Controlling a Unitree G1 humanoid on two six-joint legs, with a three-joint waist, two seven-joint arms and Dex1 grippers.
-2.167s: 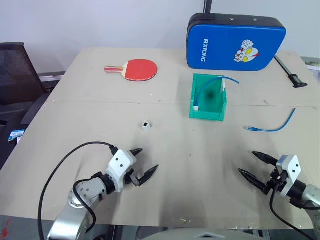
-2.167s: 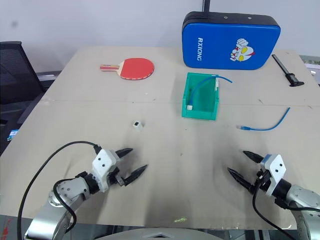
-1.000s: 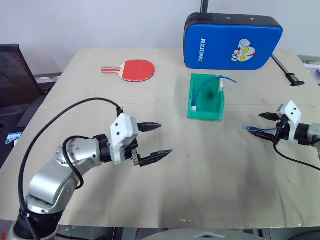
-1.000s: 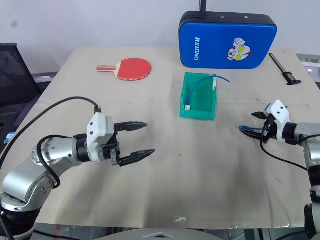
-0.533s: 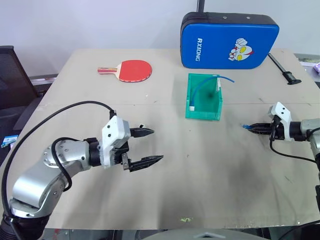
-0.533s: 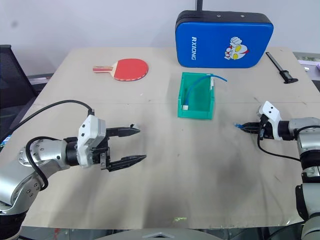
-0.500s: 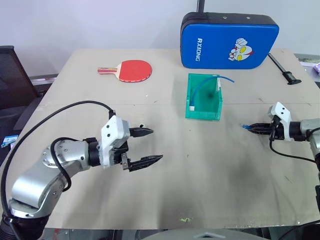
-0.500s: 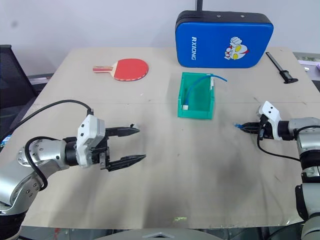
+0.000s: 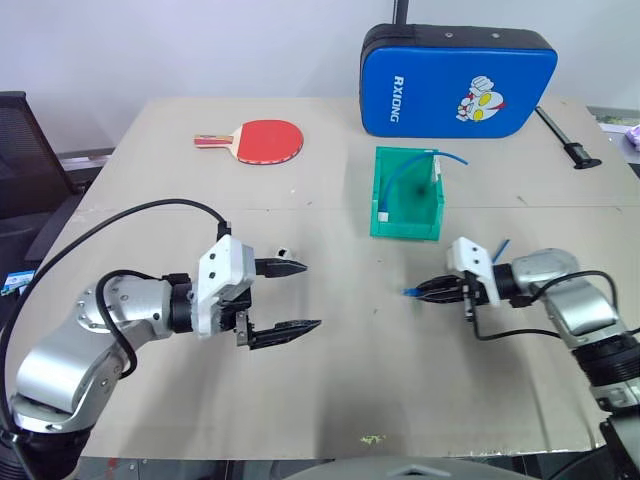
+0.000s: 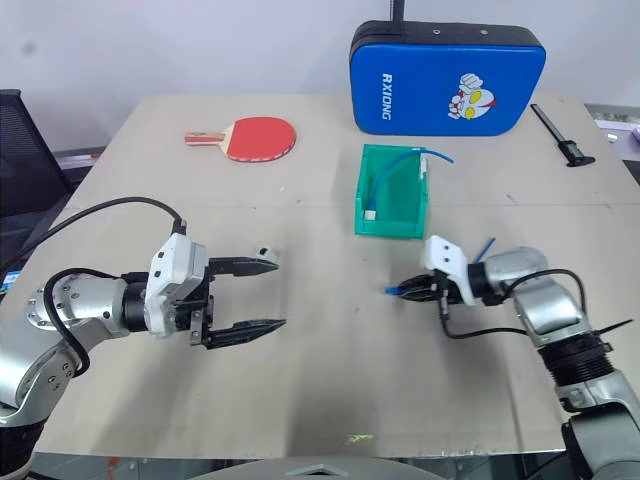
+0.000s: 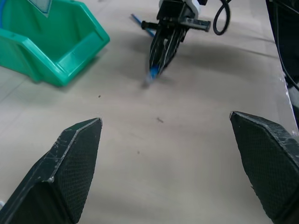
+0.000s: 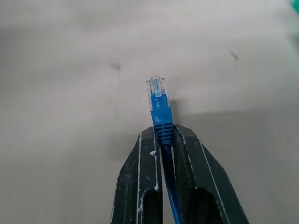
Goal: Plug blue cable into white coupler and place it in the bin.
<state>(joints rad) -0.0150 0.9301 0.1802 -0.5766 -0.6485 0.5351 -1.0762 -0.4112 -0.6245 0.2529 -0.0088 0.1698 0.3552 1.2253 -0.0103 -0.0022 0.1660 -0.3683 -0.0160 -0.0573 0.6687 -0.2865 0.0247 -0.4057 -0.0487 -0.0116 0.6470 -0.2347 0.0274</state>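
Head views: bare beige tabletop [image 9: 360, 380] between grippers, left gripper [image 9: 292, 297] spread wide beside tiny white coupler [image 9: 284, 251], translucent green bin [image 9: 407, 194] beyond, left wrist view: right gripper [image 11: 156, 66] approaching, right wrist view: pinching short blue cable [image 12: 159, 112], clear plug protruding.

A plain pale wall [image 9: 200, 40] is standing behind the beige table [image 9: 330, 390]; a dark office chair [image 9: 25, 150] is sitting at its left side.
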